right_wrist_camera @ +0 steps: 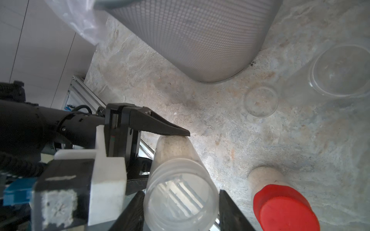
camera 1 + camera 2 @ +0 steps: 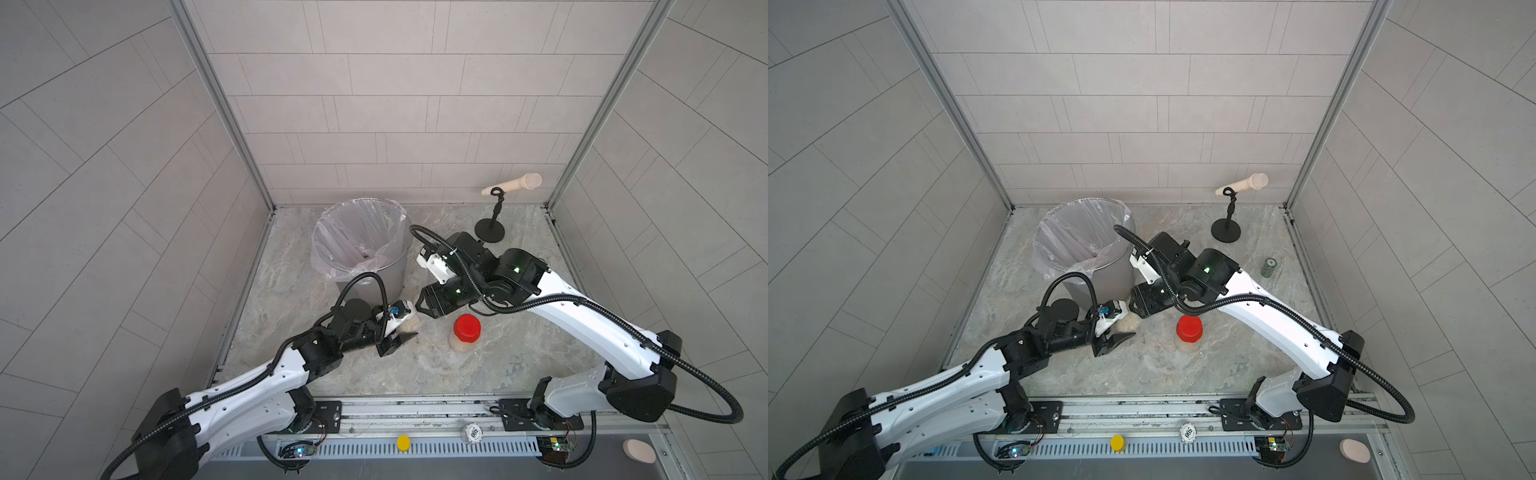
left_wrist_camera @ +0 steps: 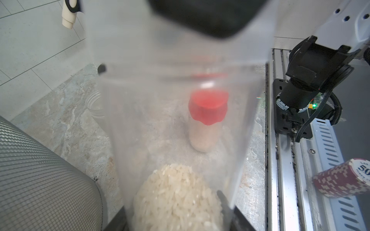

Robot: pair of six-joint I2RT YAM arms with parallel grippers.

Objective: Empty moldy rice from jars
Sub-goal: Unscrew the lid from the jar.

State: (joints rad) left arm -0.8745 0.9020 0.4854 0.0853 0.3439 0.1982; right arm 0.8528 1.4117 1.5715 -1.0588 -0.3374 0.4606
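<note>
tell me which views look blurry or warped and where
left wrist: the jar sits right at the lens, soft, and hazes the red-lid jar behind it; the rice is sharper. right wrist: the jar mouth is soft, the bin mesh crisp. in both top views: sharp, even light, but wall tile lines bow.

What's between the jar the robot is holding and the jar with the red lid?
Nothing, only bare table. The right wrist view shows the held jar and the red-lid jar apart, with just stone tabletop between them.
</note>
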